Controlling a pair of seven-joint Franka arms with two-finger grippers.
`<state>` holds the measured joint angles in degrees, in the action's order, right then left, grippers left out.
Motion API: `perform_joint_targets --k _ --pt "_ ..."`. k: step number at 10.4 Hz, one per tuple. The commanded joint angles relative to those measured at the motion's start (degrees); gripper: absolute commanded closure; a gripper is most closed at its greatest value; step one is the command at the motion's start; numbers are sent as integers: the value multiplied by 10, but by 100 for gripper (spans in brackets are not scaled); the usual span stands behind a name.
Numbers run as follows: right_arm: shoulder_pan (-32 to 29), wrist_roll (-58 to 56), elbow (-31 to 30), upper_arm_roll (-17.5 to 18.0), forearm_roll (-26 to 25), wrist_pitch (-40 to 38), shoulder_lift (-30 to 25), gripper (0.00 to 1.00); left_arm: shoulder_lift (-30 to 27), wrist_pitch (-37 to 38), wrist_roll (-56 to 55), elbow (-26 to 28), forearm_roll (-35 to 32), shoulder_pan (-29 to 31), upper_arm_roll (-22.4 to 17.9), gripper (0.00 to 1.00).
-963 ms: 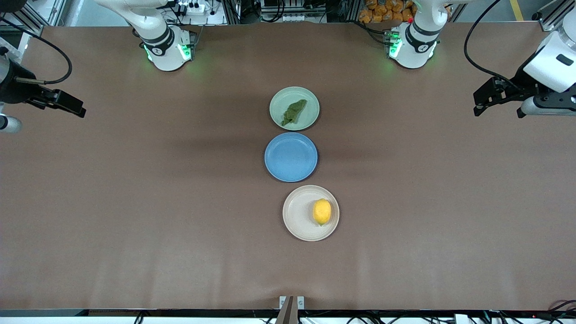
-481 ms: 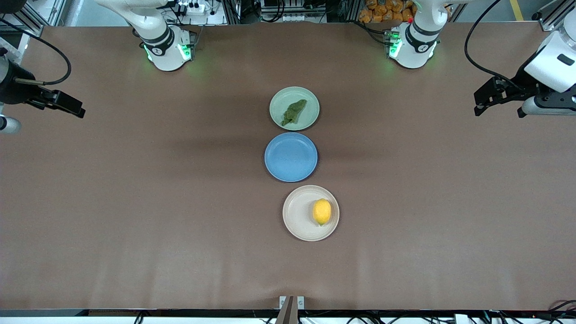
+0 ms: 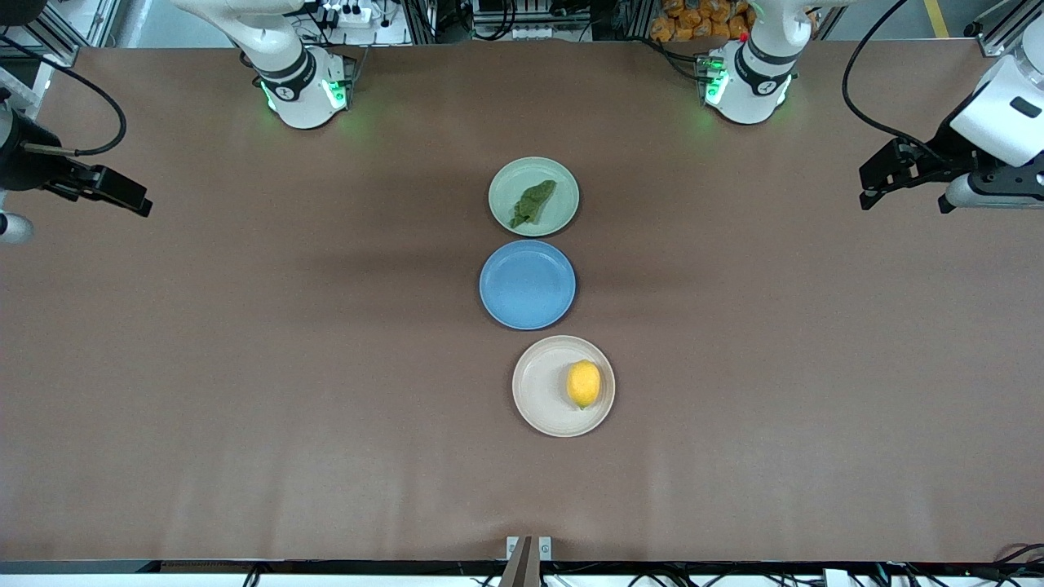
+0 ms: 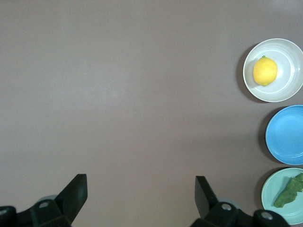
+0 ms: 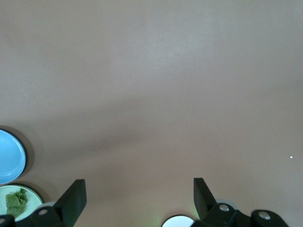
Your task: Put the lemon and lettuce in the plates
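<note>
- Lettuce is lying in the pale green plate, farthest from the front camera.
- Lemon is sitting in the beige-white plate, nearest it; the blue plate between them is holding nothing.
- Both placements are looking done.
- Left end effector and right end effector are hanging released over opposite counter ends, waiting.

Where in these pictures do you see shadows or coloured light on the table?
Front view: soft dark bands cross the table beside the blue plate, and green light glows on the table at both arm bases. Left wrist view: a thin shadow edges the beige plate. Right wrist view: a faint diagonal shadow crosses the cloth.
</note>
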<state>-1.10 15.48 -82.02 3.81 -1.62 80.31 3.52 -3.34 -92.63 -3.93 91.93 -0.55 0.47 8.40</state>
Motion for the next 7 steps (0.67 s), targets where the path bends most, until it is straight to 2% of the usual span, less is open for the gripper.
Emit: perform_joint_targets --k 1,7 --pt "-5 3 11 2 -12 22 6 0 -3 12 13 -7 -12 1 0 0" --pt "-5 0 9 1 -11 24 6 0 -3 12 15 -7 -11 1 0 0"
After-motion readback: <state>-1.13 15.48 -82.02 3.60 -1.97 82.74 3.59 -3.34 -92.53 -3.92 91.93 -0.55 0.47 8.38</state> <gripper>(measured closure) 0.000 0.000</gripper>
